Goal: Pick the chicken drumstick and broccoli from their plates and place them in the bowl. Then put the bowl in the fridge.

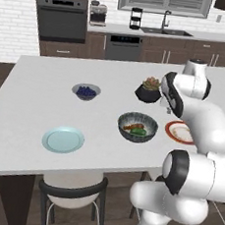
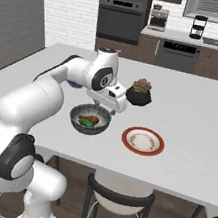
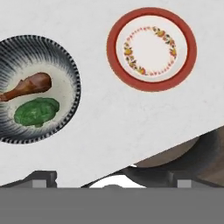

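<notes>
Left base view – bowl: we see the bowl point(image 1: 137, 127) near the worktop's point(image 1: 38, 91) front edge, with the drumstick point(image 1: 134, 126) and broccoli point(image 1: 139, 132) inside it.
Left base view – plates: the blue plate point(image 1: 63, 139) lies near the front edge, well to the left of the bowl; the red-rimmed plate point(image 1: 179, 132) lies just right of the bowl, partly behind the arm.
Left base view – other: a small bowl of blueberries point(image 1: 86, 91) and a black pot point(image 1: 148, 91) sit farther back.
Right base view – claw: we find the claw point(image 2: 115, 107) hanging just above the bowl's point(image 2: 90, 119) far rim, apart from it.
Right base view – food: broccoli point(image 2: 85, 122) and drumstick point(image 2: 95, 120) lie side by side in the bowl; the red-rimmed plate point(image 2: 143, 140) is just beside it, towards the front edge.
Hand view – claw: its tips stand wide apart, open, gripping nothing.
Hand view – bowl: the bowl point(image 3: 70, 74) holds the drumstick point(image 3: 27, 85) above the broccoli point(image 3: 36, 111), close together.
Hand view – plate: the red-rimmed plate point(image 3: 151, 49) lies bare beside the bowl.
</notes>
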You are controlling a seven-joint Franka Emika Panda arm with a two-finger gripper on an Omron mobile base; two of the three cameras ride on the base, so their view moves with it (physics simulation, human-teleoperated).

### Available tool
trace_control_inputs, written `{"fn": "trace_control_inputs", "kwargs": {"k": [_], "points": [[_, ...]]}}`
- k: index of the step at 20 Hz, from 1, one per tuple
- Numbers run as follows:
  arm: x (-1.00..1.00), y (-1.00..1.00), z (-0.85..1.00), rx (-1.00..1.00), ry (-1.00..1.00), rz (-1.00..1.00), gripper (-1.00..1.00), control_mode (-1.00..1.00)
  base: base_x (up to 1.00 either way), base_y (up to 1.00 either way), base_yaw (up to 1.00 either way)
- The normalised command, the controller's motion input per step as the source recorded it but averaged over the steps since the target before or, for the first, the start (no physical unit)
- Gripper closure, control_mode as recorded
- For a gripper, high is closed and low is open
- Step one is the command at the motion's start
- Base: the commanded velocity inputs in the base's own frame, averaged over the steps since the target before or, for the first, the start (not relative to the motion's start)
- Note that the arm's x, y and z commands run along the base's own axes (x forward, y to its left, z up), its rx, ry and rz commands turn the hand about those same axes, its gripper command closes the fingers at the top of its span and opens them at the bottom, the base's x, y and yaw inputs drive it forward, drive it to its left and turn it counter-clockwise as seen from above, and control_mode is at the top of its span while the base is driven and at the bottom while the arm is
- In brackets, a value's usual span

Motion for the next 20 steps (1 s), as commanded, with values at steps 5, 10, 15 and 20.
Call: {"fn": "trace_control_inputs", "kwargs": {"k": [5, 10, 15, 20], "points": [[-0.07, 0.01, -0.08, 0.23, 0.05, -0.03, -1.0, -1.0, 0.0, 0.0, 0.0], [-0.03, 0.17, -0.45, 0.08, 0.0, -0.04, -1.0, -1.0, 0.0, 0.0, 0.0], [0.0, 0.29, -0.62, 0.01, 0.0, -0.07, -1.0, -1.0, 0.0, 0.0, 0.0], [0.02, 0.04, -0.46, 0.04, 0.0, -0.03, -1.0, -1.0, 0.0, 0.0, 0.0]]}}
